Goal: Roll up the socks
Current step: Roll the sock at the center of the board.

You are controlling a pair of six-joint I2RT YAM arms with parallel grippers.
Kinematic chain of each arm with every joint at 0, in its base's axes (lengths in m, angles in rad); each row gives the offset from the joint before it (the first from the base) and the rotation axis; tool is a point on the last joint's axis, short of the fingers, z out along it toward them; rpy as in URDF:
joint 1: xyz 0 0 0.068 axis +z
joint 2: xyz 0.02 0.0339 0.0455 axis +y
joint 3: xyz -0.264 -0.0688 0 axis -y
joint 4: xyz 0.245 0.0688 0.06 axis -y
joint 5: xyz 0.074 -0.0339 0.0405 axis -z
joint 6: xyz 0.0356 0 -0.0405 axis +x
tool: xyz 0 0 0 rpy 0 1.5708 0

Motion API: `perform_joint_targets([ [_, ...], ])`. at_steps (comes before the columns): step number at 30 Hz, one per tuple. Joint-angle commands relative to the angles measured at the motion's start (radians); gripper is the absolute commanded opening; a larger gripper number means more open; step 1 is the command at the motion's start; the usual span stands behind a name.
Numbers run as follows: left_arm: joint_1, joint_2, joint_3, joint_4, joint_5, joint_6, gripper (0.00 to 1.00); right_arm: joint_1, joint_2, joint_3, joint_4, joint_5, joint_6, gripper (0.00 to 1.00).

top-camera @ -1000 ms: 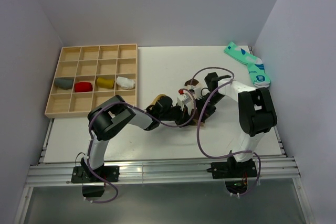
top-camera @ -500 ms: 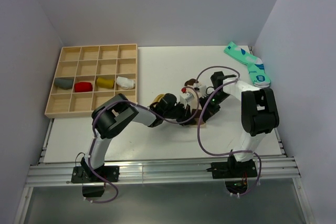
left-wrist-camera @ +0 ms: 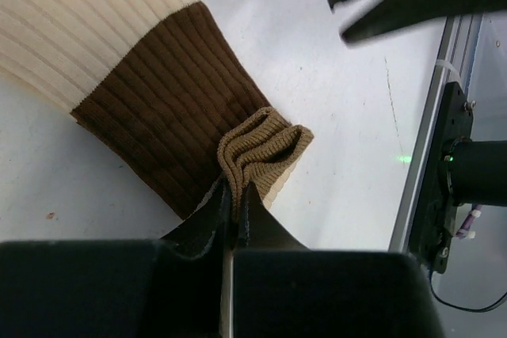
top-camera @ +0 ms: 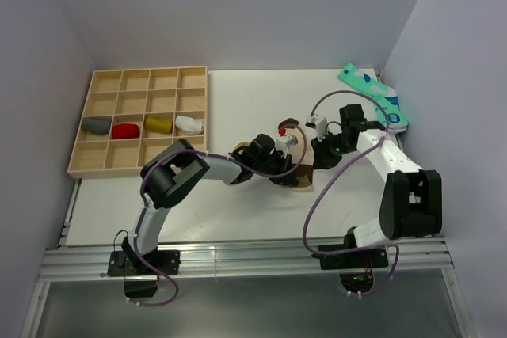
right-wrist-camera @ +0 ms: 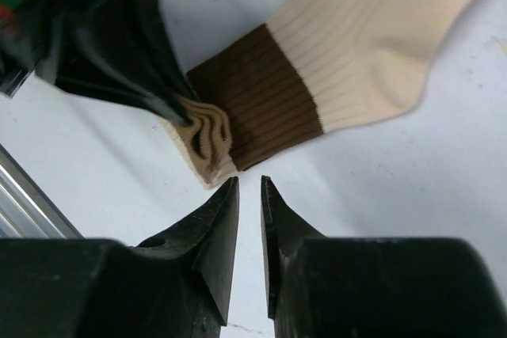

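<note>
A beige ribbed sock (left-wrist-camera: 79, 13) with a dark brown band (left-wrist-camera: 158, 93) lies flat on the white table; it shows in the top view (top-camera: 299, 177) and the right wrist view (right-wrist-camera: 356, 37). My left gripper (left-wrist-camera: 235, 187) is shut on the bunched tan cuff edge (left-wrist-camera: 261, 144) beyond the brown band; it shows in the top view (top-camera: 279, 173). My right gripper (right-wrist-camera: 249, 184) is empty, its jaws a narrow gap apart, just short of that cuff (right-wrist-camera: 206, 140). It sits right of the sock in the top view (top-camera: 317, 161).
A wooden compartment tray (top-camera: 139, 85) at the left holds rolled grey (top-camera: 97, 125), red (top-camera: 125, 131), yellow (top-camera: 158, 124) and white (top-camera: 188, 123) socks. Teal patterned socks (top-camera: 372, 94) lie at the back right corner. The table's metal rail runs along the near edge (top-camera: 238, 259).
My right arm has swung back to the right, off the sock. My left gripper has barely moved, still holding the cuff.
</note>
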Motion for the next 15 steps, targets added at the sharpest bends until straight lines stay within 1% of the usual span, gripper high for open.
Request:
perform_joint_targets([
  [1,0.007,0.034,0.064,-0.136,0.011,-0.051,0.00,0.000,-0.070,-0.055,0.002,-0.065,-0.155,0.26],
  [5,0.019,0.063,0.117,-0.185,0.080,-0.100,0.00,0.003,-0.159,-0.130,0.052,-0.068,-0.219,0.27],
  [9,0.031,0.093,0.157,-0.239,0.101,-0.134,0.00,0.012,-0.252,-0.216,0.118,-0.066,-0.285,0.29],
  [13,0.034,0.108,0.186,-0.273,0.114,-0.171,0.00,0.018,-0.308,-0.273,0.109,-0.088,-0.400,0.36],
  [15,0.040,0.120,0.197,-0.278,0.124,-0.192,0.01,0.025,-0.312,-0.282,0.106,-0.097,-0.420,0.36],
])
